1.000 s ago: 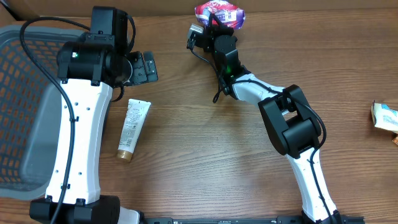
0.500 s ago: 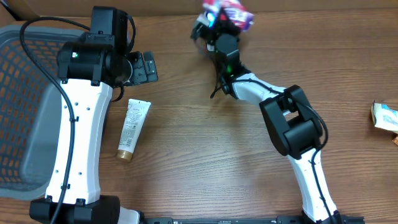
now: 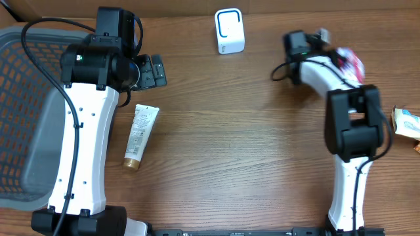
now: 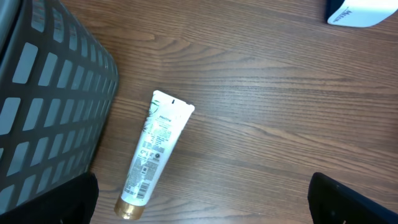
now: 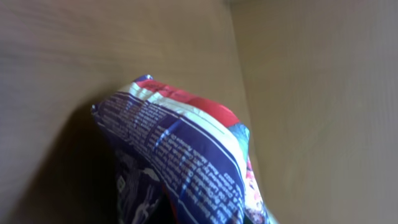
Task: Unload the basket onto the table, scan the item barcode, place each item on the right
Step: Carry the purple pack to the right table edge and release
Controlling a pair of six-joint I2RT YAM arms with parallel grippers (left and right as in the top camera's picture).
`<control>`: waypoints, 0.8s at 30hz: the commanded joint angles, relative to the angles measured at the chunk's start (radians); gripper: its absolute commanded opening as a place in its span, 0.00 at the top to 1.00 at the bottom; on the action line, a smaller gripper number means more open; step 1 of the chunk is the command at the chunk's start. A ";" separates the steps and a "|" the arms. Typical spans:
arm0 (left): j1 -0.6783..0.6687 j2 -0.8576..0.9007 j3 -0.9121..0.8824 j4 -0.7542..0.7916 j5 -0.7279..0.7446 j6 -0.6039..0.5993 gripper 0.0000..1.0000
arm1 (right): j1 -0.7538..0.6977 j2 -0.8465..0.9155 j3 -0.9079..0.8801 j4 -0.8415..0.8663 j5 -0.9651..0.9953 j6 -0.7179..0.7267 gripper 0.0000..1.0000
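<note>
We can't read the print on the snack packet (image 5: 180, 155) in the right wrist view: it's blurry and runs off the bottom edge. From overhead the right arm (image 3: 318, 69) hides part of it. The basket (image 3: 20, 85) and a small box (image 3: 407, 122) get cropped at the edges, same for the white scanner (image 4: 364, 11) in the left wrist view.

Two slim robot arms share one look. The left arm (image 3: 85, 144) has a long, glossy white link with small dark screw holes dotted along its edge. It has rounded black joint housings at each end and a black base. A tiny green light (image 3: 80, 58) sits on the upper housing, and a thick black cable (image 3: 65, 98) runs beside the link. The right arm (image 3: 344, 183) pairs white links with a boxy black joint housing (image 3: 354, 128) and a thin black cable (image 3: 281, 71) near its wrist. The left gripper (image 4: 200, 202) has matte black fingers (image 4: 53, 202).
</note>
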 commanded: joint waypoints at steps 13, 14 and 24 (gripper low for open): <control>0.002 -0.004 -0.001 0.001 -0.012 0.016 0.00 | -0.566 -0.106 0.037 -0.377 -0.553 0.486 0.00; 0.002 -0.004 -0.001 0.001 -0.012 0.016 0.00 | -0.595 -0.136 0.068 -0.381 -0.687 0.463 0.00; 0.002 -0.004 -0.001 0.001 -0.012 0.016 0.00 | -0.634 -0.365 0.417 -0.453 -1.387 0.269 0.00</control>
